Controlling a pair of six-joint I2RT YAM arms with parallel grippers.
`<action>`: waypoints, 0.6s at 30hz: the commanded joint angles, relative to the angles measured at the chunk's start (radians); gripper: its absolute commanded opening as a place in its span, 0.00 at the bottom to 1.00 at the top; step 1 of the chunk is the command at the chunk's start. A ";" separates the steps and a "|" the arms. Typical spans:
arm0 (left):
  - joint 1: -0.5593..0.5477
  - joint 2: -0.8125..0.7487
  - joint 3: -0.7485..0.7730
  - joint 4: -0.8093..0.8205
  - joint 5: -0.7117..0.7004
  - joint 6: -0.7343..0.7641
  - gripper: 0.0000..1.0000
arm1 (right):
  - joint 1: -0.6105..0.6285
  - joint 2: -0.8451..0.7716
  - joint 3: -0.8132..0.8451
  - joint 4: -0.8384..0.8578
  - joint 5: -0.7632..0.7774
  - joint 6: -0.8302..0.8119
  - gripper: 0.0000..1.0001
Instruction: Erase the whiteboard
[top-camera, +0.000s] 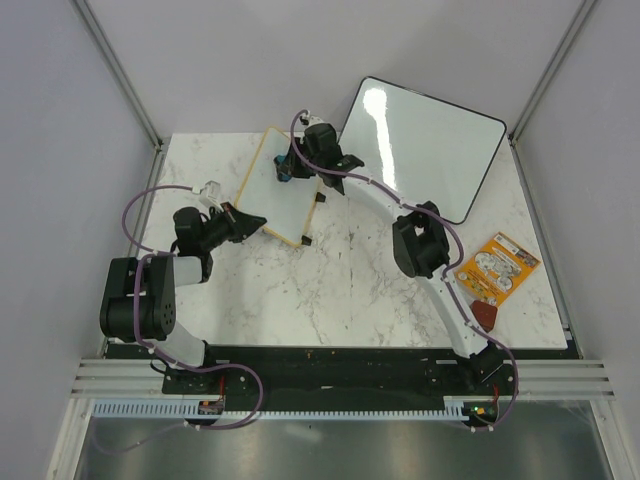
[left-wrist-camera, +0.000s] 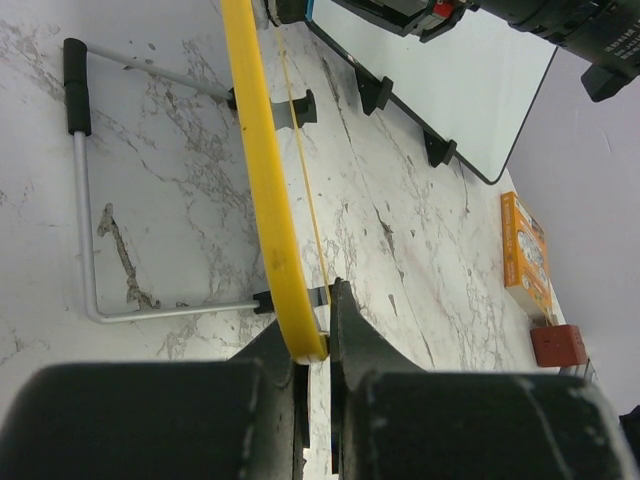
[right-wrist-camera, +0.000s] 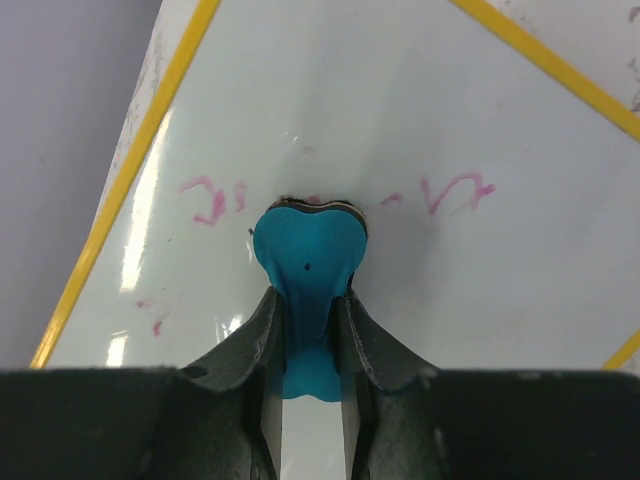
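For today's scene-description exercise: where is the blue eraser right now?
In the right wrist view the blue eraser sits mid-frame, clamped in the right gripper and pressed against the whiteboard between two patches of pink writing.

a robotics lab cell: a marble-patterned table (top-camera: 330, 290) boxed in by blank grey walls (top-camera: 250, 60) and aluminium framing (top-camera: 117, 70), with two cabled robot arms (top-camera: 450, 305) bolted at its near edge.

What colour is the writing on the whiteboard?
Pink-red writing on the whiteboard; right wrist view shows it best.
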 joint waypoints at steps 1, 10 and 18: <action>-0.062 0.003 -0.013 -0.063 0.095 0.190 0.02 | 0.191 0.075 0.006 -0.109 -0.269 0.000 0.00; -0.064 0.005 -0.013 -0.067 0.093 0.191 0.02 | 0.240 0.032 -0.026 -0.106 -0.336 -0.017 0.00; -0.066 0.003 -0.010 -0.070 0.090 0.193 0.02 | 0.245 -0.011 -0.064 -0.017 -0.359 0.020 0.00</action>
